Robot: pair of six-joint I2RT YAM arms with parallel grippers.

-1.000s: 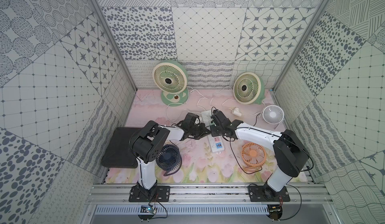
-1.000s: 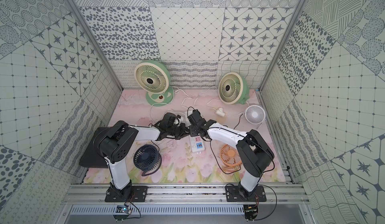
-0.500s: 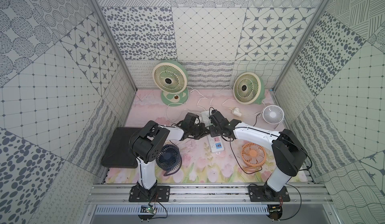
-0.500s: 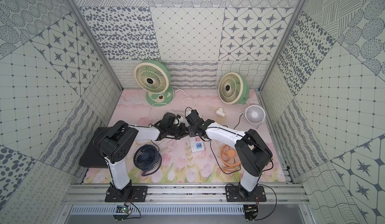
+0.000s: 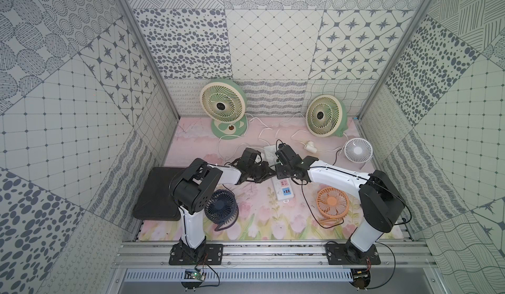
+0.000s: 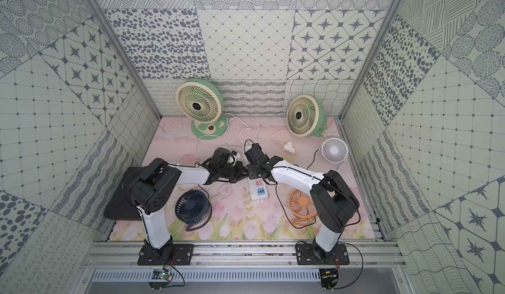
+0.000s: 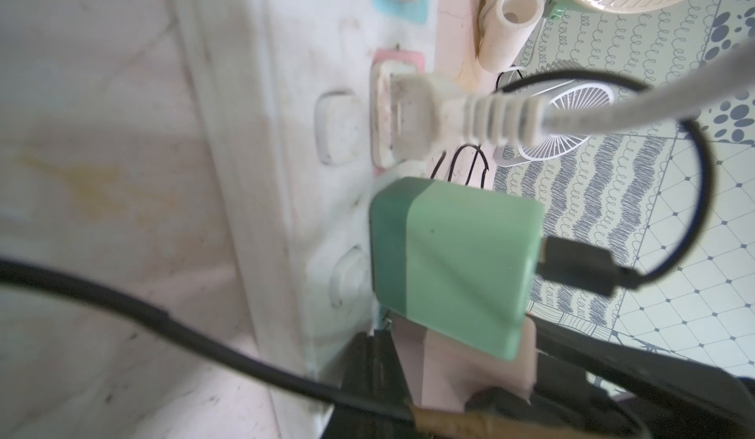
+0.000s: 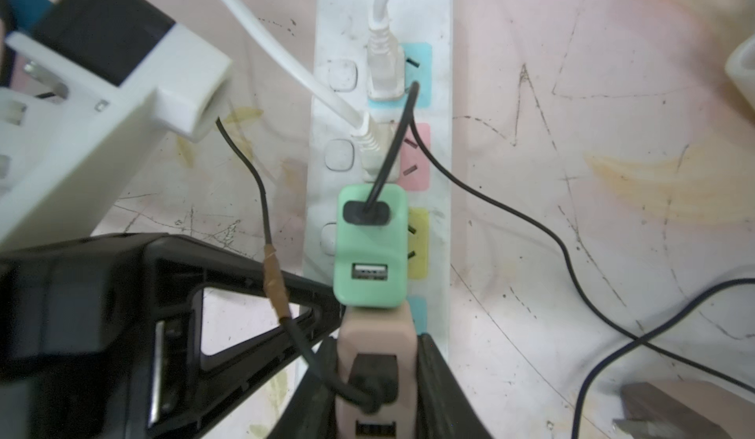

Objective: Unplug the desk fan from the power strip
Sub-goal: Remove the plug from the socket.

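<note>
Well, both top views give me only the two ends of the long white plastic power strip [image 5: 278,194] [image 6: 254,194], which lies mid-way across the pink floral desk [image 5: 259,224]. They show one pink socket and the blue USB panel; the two arms cover the rest.

The right wrist view fills that in from above. It shows a row of rounded square sockets in teal, pink, yellow and blue, each with a white push-button beside it, on a scuffed, grimy casing. A white moulded plug [image 8: 382,69] sits in the teal socket and another white plug [image 8: 378,159] in the pink. A boxy mint-green adapter [image 8: 369,253] with rounded corners stands in the yellow one, with a thin black cable [image 8: 390,143] rising from it. Next along, at the blue socket, a beige adapter [image 8: 374,330] sits between the black fingers of the right hand [image 8: 378,379], which are narrowed onto its two sides. The left hand [image 8: 322,306] is closed, with its tip at the strip's long edge beside the green adapter.

Only the left wrist view gives the profile. There the green adapter [image 7: 457,261] stands proud of the strip, with a black USB plug [image 7: 576,269] in its outer face.

Against a second ago, the right arm has barely moved. The strip and both grips look unchanged.
</note>
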